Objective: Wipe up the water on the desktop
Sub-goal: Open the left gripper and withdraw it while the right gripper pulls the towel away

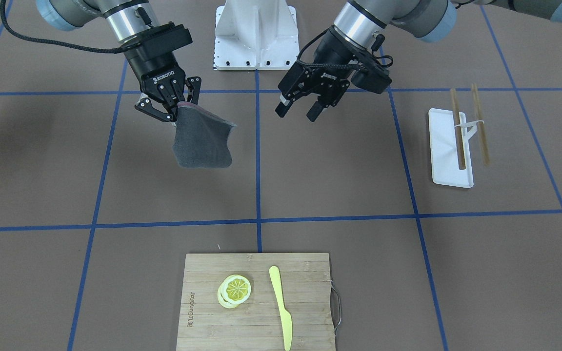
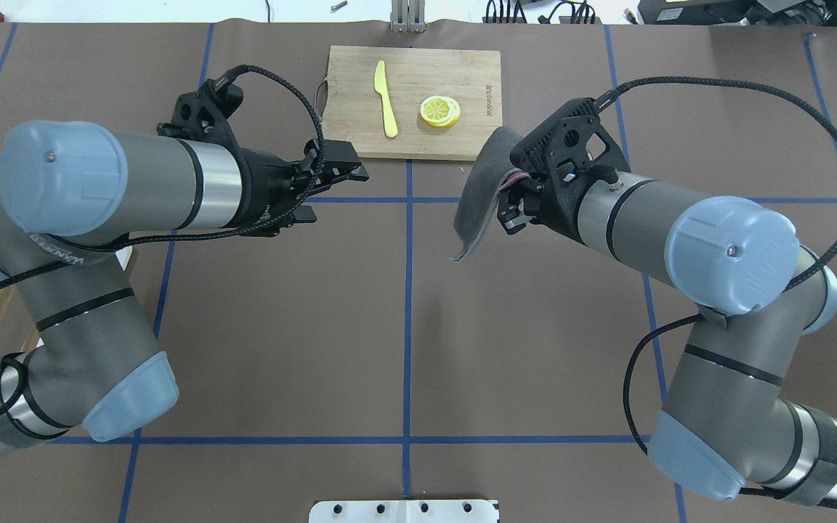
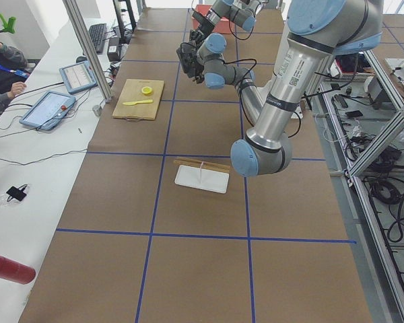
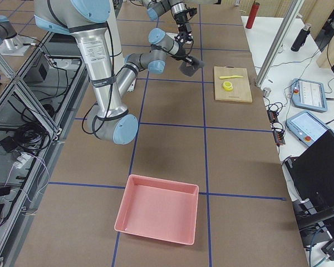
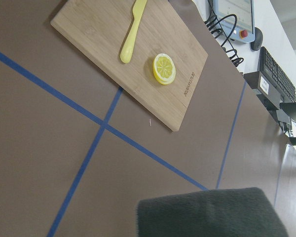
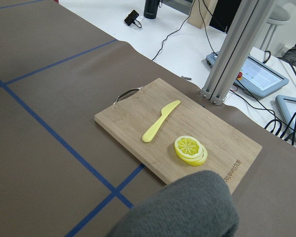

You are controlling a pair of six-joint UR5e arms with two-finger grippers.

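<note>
So, reading the overhead view as a clock face, the board sits at 12 o'clock on the desktop. Lemon slices and a yellow knife lie on it, with the slices at 3 o'clock of the knife.

The right gripper is up at about 1 o'clock, its fingers pinching the top edge of a grey cloth. The cloth hangs down from it, and as far as the right side view shows, it's clear of the desktop.

The left gripper is at about 10 o'clock, also up in the air, fingers spread apart and empty. The two grippers face each other across the middle tape line, near but not touching.

Over at 9 o'clock, mostly hidden under the left arm from overhead, there's a white tray. A pair of chopsticks rests there, one over the tray and one over the desktop just beside it.
</note>
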